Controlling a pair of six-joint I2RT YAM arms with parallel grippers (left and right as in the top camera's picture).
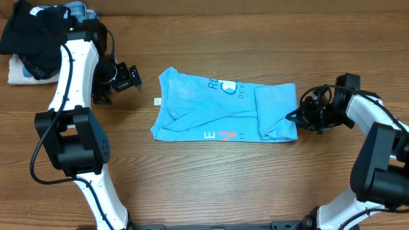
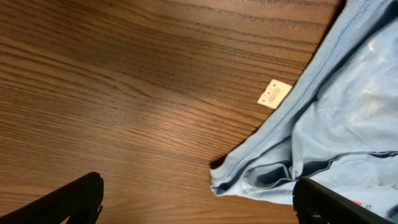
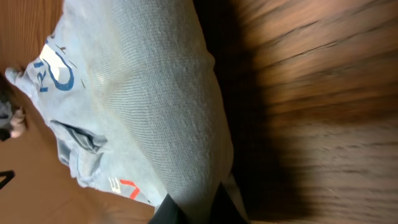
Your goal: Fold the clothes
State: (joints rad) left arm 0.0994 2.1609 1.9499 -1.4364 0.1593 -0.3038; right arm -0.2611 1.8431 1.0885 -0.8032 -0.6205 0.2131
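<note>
Overhead only: black garment (image 1: 35, 32) far left. My R claw (image 1: 296, 116) pinches sky-blue T-shirt (image 1: 223, 105) edge, part-folded, rumpled; L claw (image 1: 135, 76) open.

Wood-grain table (image 1: 255, 191). T-shirt (image 1: 223, 105) lay at centre, partly folded, long side running left-right, lettering up. Small white tag (image 1: 157, 101) lay on bare wood just beside its left edge. Upper left corner: heap of black garment (image 1: 35, 32), jeans (image 1: 77, 8) at the top edge, white cloth (image 1: 16, 73) at the heap's lower left.
</note>
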